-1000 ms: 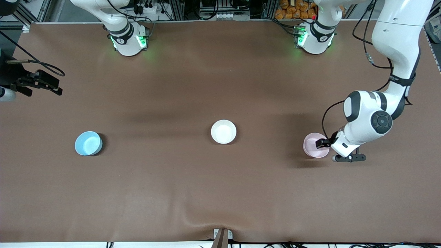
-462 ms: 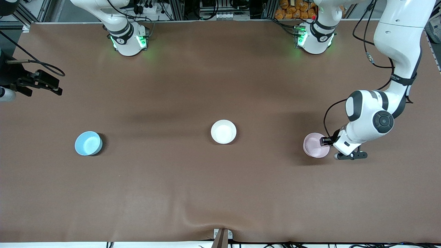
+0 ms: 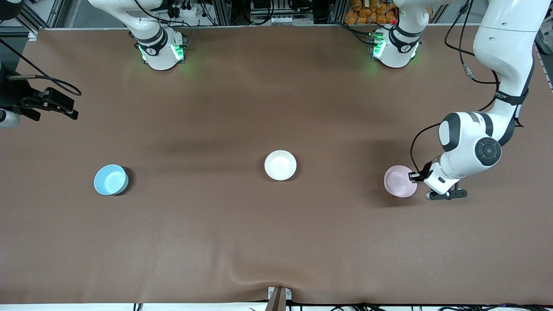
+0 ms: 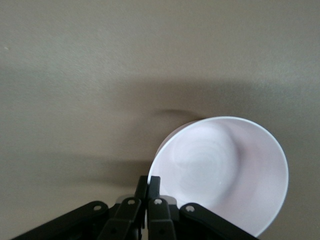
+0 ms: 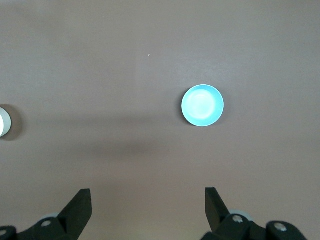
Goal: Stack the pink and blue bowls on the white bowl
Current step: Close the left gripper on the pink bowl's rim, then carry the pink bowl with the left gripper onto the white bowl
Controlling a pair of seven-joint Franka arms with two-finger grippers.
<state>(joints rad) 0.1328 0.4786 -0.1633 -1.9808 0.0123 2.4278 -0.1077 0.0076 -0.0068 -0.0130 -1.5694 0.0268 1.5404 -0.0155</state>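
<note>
Three bowls on the table (image 3: 276, 242): one blue (image 3: 111, 179), one white (image 3: 280, 165), one pink (image 3: 400, 181).
Left gripper (image 4: 148, 184) pinches the pink rim; right gripper (image 5: 148, 207), spread, waits high above the blue.

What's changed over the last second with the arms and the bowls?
The left gripper, shut on the pink bowl's rim, has pulled back toward the left arm's end of the table, and the bowl has shifted slightly with it. The white bowl, the blue bowl and the open right gripper, waiting high above the table, haven't moved.
</note>
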